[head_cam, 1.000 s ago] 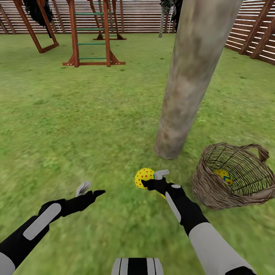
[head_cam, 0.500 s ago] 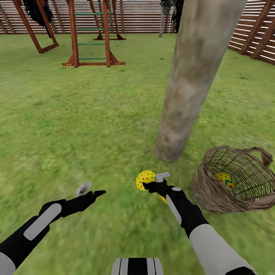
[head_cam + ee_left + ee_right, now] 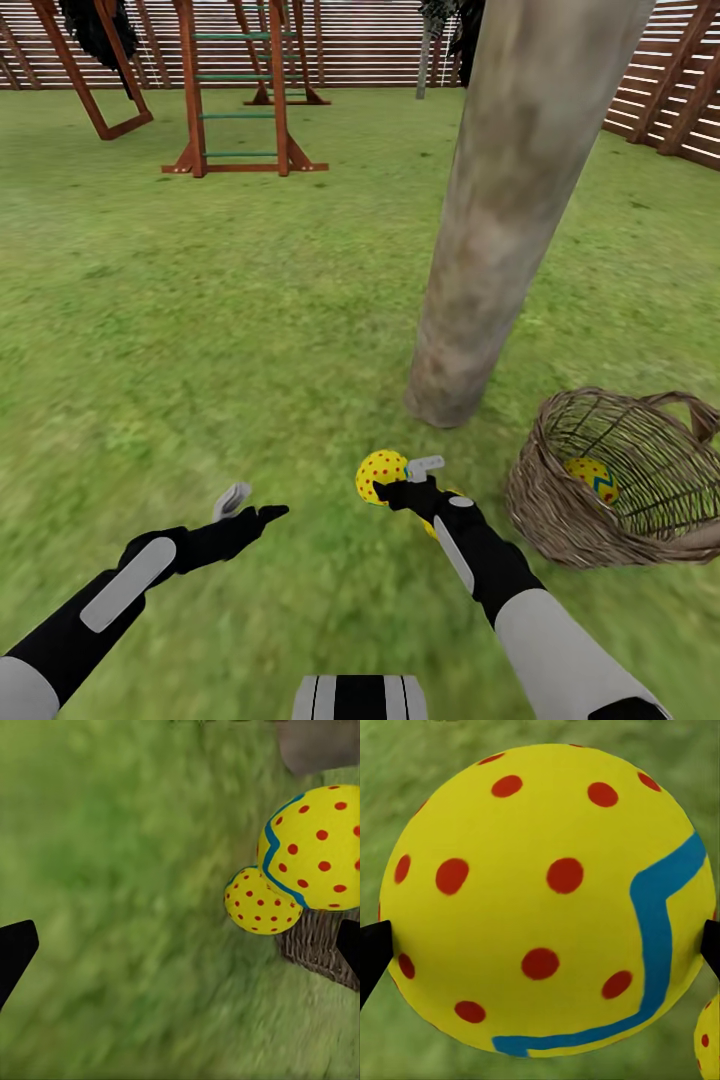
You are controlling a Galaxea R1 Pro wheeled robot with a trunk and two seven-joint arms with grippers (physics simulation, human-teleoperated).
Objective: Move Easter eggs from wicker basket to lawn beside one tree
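From the head, the right gripper pinches an Easter egg low over the lawn near the tree, one egg left in the wicker basket; the left wrist shows spread, empty jaws; at the right wrist the fingertips barely catch the egg's sides, so it could slip and roll off.

The tree is cut off by the head view's top edge, so only its trunk shows. The basket runs past the right edge, and an egg lies mostly hidden behind the right arm
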